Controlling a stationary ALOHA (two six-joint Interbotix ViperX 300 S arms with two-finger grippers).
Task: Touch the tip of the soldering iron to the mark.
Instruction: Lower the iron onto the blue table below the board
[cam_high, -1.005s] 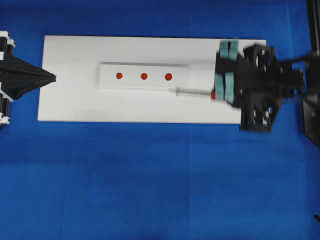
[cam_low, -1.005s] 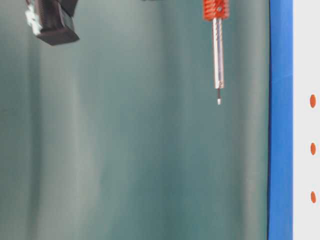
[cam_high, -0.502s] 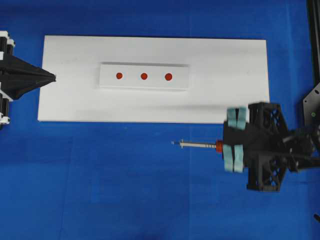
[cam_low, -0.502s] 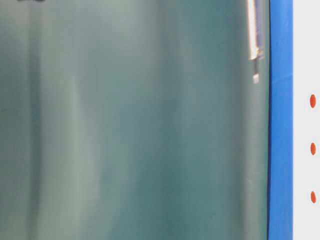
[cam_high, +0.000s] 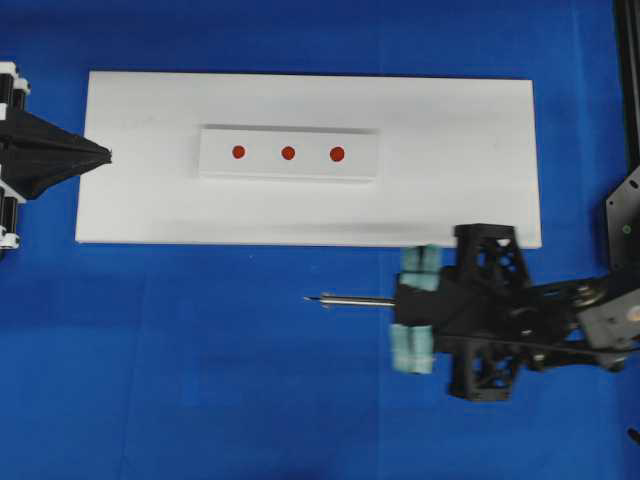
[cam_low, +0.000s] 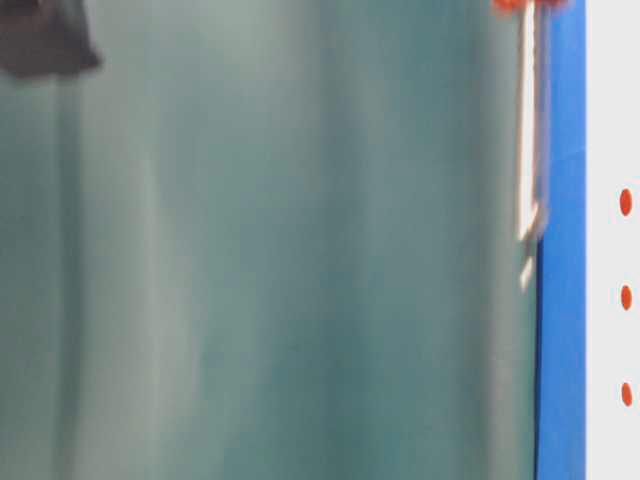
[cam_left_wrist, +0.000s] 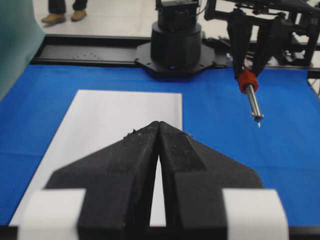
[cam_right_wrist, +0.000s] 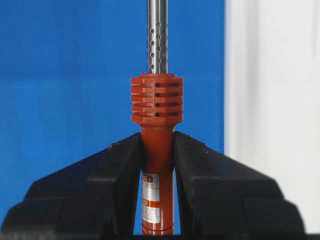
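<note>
The soldering iron (cam_high: 350, 300) lies level in my right gripper (cam_high: 400, 303), its tip pointing left over the blue mat in front of the white board. The jaws are shut on its orange-red handle (cam_right_wrist: 157, 150), right gripper (cam_right_wrist: 157, 139). The mark (cam_high: 288, 153) is the centre red dot of three on the white block (cam_high: 365, 165), well behind the tip. The table-level view shows the blurred shaft (cam_low: 527, 190) and the mark (cam_low: 626, 297). My left gripper (cam_high: 105, 155) is shut and empty at the board's left end, also seen in its wrist view (cam_left_wrist: 158, 124), which shows the iron (cam_left_wrist: 252, 97) too.
The white board (cam_high: 460, 130) carries the block. Blue mat (cam_high: 200, 380) surrounds it. A black arm base (cam_left_wrist: 176, 42) and frame rail stand at the far end in the left wrist view. A black frame post (cam_high: 628, 60) runs along the right edge.
My right gripper has carried the iron off the board's right end, forward onto the blue mat, then leftward. The left gripper has not moved.
</note>
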